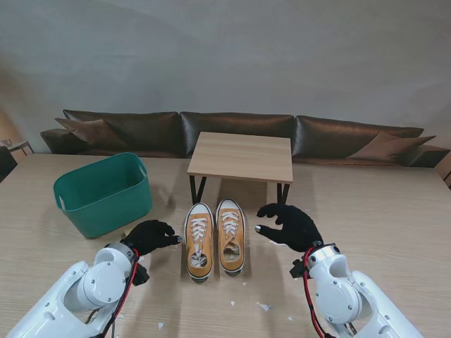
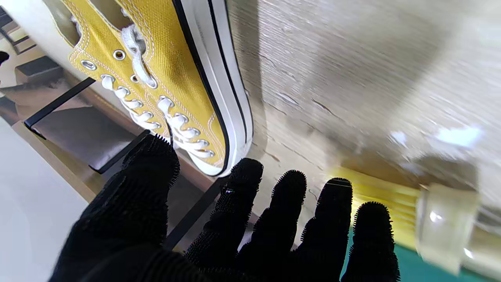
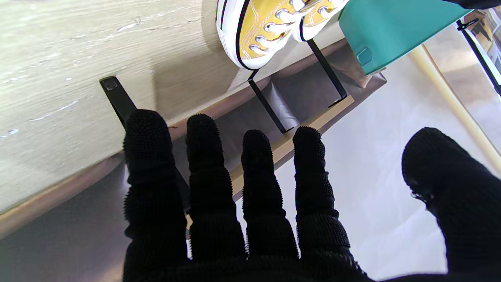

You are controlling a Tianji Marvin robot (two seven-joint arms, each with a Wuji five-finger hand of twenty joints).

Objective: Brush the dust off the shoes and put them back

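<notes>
While two yellow shoes (image 1: pixel 215 238) sit side by side on the table (image 1: pixel 394 211), the left hand (image 1: pixel 150 236) and right hand (image 1: pixel 290 225) wait beside them, fingers spread, holding nothing.

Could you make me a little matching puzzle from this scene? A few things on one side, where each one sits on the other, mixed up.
Things:
1. shoes
2. teal bin
3. small wooden table
4. right hand

Places, in the stand's view:
A. farther from me than the shoes, in the middle
B. on the left, beside the left hand
C. side by side between the two hands
D. just right of the shoes, fingers spread, holding nothing

Pairs: 1-C, 2-B, 3-A, 4-D
</notes>
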